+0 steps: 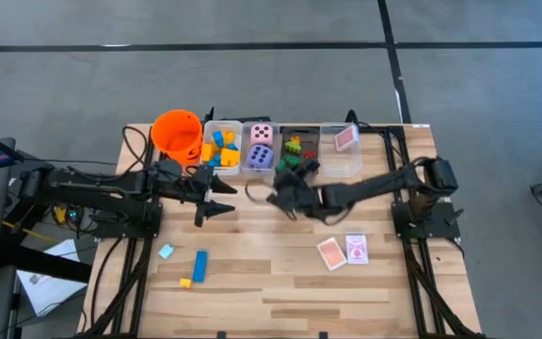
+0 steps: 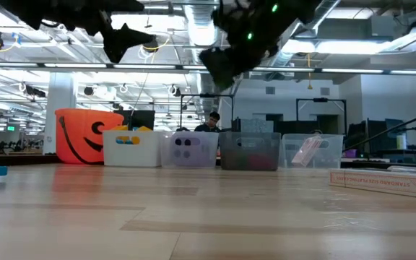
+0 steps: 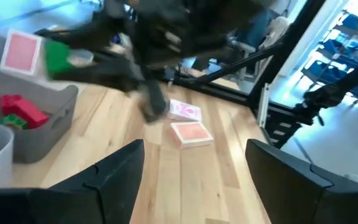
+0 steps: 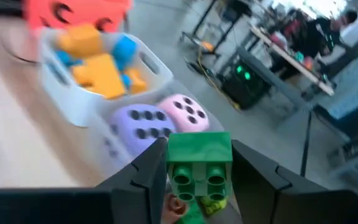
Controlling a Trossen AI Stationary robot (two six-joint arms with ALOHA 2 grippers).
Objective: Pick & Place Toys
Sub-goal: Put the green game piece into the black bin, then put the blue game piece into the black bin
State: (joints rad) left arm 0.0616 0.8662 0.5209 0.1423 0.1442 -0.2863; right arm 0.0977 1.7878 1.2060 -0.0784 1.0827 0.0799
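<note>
My right gripper [image 1: 288, 179] is shut on a green building block [image 4: 199, 163] and hangs in the air by the near edge of the grey bin [image 1: 298, 151]. The block also shows in the left wrist view [image 3: 58, 56]. My left gripper [image 1: 222, 209] is open and empty above the table, in front of the white bin [image 1: 218, 148]. Blue blocks [image 1: 200, 265] and a yellow block [image 1: 185, 282] lie on the table at the near left. Two pink-white cards [image 1: 343, 250] lie at the near right. My right gripper pinches the green block between its two fingers, one on each of two opposite sides [image 4: 171, 163]. The block is lifted clear of the table and the bins, with its round studs or sockets [image 4: 197, 177] facing the wrist camera.
Along the far edge stand an orange bucket [image 1: 177, 134], the white bin with yellow and blue blocks, a clear bin with a pink and a purple die [image 1: 260, 147], the grey bin with red and green blocks, and a clear bin with a card [image 1: 343, 141].
</note>
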